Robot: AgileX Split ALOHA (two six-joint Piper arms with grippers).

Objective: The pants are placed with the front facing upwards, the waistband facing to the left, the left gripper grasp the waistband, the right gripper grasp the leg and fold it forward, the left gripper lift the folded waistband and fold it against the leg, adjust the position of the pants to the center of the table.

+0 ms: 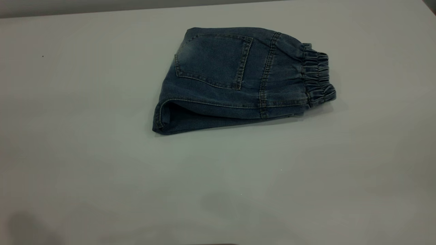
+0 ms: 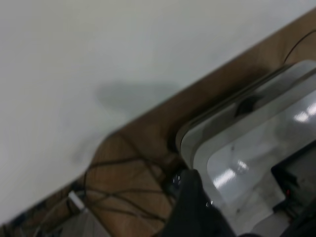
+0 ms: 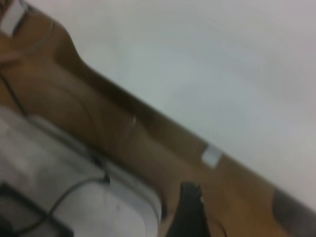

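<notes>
Lying folded on the white surface (image 1: 85, 153), the pants (image 1: 238, 81) sit a little beyond the middle in the exterior view, with the back side up; a stitched patch pocket (image 1: 213, 61) faces the camera, the gathered waistband (image 1: 318, 76) points to the right, and the hem of the leg (image 1: 161, 119) opens to the left, its inner layers lost in shadow; neither arm appears in this view, only faint grey shadows on the near part of the surface.

The left wrist view shows a stretch of the same surface (image 2: 98, 49), its edge, and below it a brown floor (image 2: 148, 148) with tangled dark cables (image 2: 113, 192) and a pale rounded base plate (image 2: 256, 148); one dark finger of the left gripper (image 2: 195, 207) juts in at the frame's edge, cut off, so I cannot tell how far its fingers are spread; nothing is seen held; the pants do not appear, so the fingers are well apart from them.

The right wrist view is soft and hard to read; it shows the surface (image 3: 222, 59), the brown floor (image 3: 98, 118) and a pale plate (image 3: 74, 197) with a cable; a single dark finger of the right gripper (image 3: 190, 212) pokes in, cropped, its spread impossible to tell; only the exterior view shows the pants.
</notes>
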